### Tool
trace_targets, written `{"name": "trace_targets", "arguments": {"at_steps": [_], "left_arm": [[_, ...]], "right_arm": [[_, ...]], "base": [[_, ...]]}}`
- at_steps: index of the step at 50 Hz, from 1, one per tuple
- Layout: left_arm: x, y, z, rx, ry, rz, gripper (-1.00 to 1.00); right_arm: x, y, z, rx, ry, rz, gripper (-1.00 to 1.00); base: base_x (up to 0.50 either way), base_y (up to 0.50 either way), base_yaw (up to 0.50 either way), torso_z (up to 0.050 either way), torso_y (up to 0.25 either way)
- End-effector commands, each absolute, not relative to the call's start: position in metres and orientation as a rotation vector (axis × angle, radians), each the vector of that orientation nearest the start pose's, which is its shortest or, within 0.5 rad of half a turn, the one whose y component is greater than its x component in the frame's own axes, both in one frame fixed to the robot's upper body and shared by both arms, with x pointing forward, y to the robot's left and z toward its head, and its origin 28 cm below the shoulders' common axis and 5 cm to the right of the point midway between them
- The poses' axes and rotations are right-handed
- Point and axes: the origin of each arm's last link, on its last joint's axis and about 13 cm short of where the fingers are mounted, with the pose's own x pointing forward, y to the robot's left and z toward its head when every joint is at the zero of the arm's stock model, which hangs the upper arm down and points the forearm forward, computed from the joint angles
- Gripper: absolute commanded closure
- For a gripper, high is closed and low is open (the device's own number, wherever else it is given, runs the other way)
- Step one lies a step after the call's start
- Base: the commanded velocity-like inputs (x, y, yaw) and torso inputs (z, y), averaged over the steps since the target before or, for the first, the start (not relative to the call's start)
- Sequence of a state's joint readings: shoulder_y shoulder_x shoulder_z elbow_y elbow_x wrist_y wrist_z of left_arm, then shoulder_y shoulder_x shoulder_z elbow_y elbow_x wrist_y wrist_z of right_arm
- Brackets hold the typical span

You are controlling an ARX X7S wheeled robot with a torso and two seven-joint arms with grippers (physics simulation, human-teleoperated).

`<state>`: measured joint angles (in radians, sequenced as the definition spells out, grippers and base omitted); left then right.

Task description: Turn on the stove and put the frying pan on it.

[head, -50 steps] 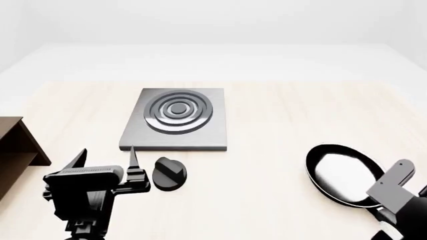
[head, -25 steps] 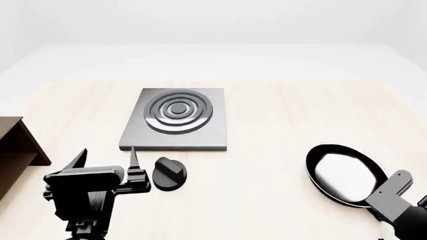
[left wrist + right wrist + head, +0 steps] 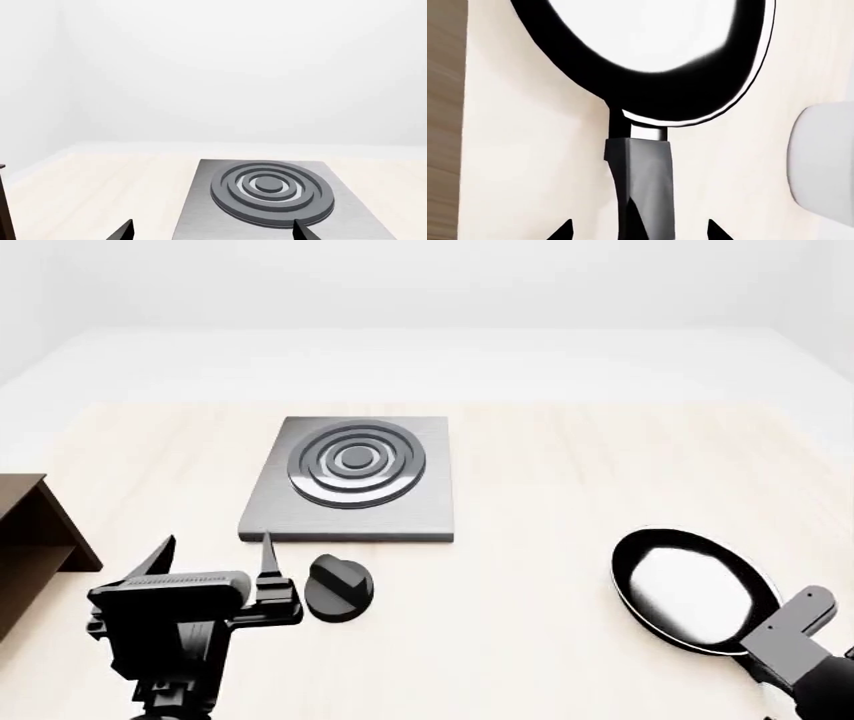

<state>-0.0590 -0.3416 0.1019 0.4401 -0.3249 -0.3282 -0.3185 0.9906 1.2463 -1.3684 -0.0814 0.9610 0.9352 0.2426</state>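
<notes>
The stove (image 3: 350,480) is a grey square slab with dark burner rings (image 3: 358,462), lying mid-table. Its round black knob (image 3: 338,586) lies apart, just in front of the slab. My left gripper (image 3: 215,540) stands open just left of the knob, holding nothing; its wrist view looks across the stove (image 3: 200,210) between the fingertips. The frying pan (image 3: 691,590) rests on the table at the right. My right gripper (image 3: 639,231) is open, with the pan's handle (image 3: 640,175) between its fingertips and clear gaps on both sides.
A brown wooden shelf (image 3: 34,540) stands at the left edge. In the right wrist view a white rounded object (image 3: 820,160) sits beside the pan. The light wooden table (image 3: 561,470) ends against a white floor behind the stove.
My right arm has drawn back toward the lower right corner of the head view, along the pan handle. The left gripper, knob, stove and pan have not moved.
</notes>
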Motion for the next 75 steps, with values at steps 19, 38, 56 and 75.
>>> {"name": "trace_targets", "arguments": {"at_steps": [19, 38, 56, 75], "left_arm": [[0.211, 0.239, 0.099, 0.018, -0.125, 0.086, -1.0], [0.211, 0.24, 0.099, 0.009, -0.129, 0.092, -1.0], [0.211, 0.24, 0.099, 0.0, -0.13, 0.089, -1.0], [0.21, 0.24, 0.097, 0.0, -0.133, 0.078, -1.0]], "right_arm": [[0.21, -0.284, 0.178, -0.883, 0.861, 0.03, 1.0], [0.211, -0.274, 0.247, -0.94, 0.697, 0.013, 1.0], [0.218, -0.267, 0.282, -0.967, 0.578, -0.016, 1.0], [0.244, -0.247, 0.317, -0.93, 0.378, -0.021, 1.0]], "base": [[0.0, 0.0, 0.0, 0.0, 0.0], [0.0, 0.0, 0.0, 0.0, 0.0], [0.0, 0.0, 0.0, 0.0, 0.001], [0.0, 0.0, 0.0, 0.0, 0.002]]}}
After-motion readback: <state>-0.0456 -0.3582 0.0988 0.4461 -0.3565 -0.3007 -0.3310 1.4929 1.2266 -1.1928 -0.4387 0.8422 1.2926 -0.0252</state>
